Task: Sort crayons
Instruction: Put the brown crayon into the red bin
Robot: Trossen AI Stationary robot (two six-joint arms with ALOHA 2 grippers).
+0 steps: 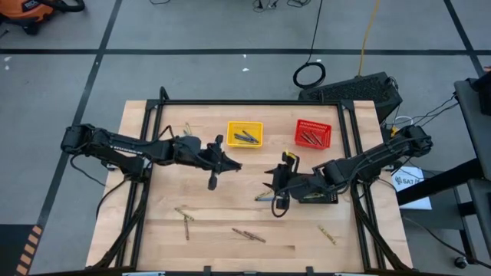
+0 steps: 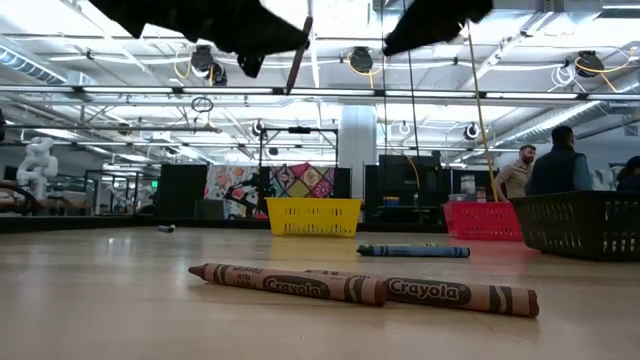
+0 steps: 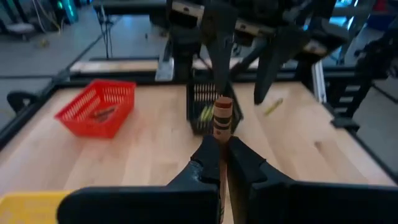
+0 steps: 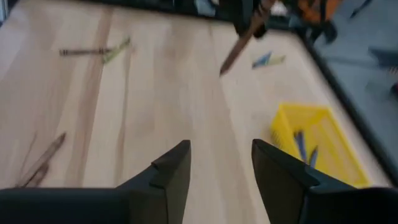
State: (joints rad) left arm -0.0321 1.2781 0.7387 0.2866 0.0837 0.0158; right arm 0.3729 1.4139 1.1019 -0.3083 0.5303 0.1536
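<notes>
My left gripper [image 1: 222,165] hangs over the middle of the table, shut on a brown crayon [image 1: 212,181]. My right gripper [image 1: 274,186] is open and holds nothing; it is raised to the right of the left one, above a blue crayon [image 2: 413,251] that lies flat on the table. Two brown crayons [image 2: 290,284] lie near the table's front edge. A yellow basket [image 1: 245,133] holds blue crayons, and a red basket [image 1: 313,133] holds brown ones. The black basket [image 3: 211,106] shows a yellow crayon inside. My left gripper pinches the brown crayon's shaft [image 3: 219,146] between its two fingers, and the fingers lie across the crayon. One paper-wrapped end [image 3: 222,112] stands out past the fingertips. The crayon is lifted clear of the table and tilted, with its free end [image 2: 290,85] slanting down below the gripper.
Loose crayons lie on the wood: near the front left [image 1: 184,218], at the front middle [image 1: 249,234], at the front right [image 1: 327,234] and by the far left [image 1: 187,129]. The black basket [image 2: 590,222] sits under my right arm. People stand in the room beyond the table.
</notes>
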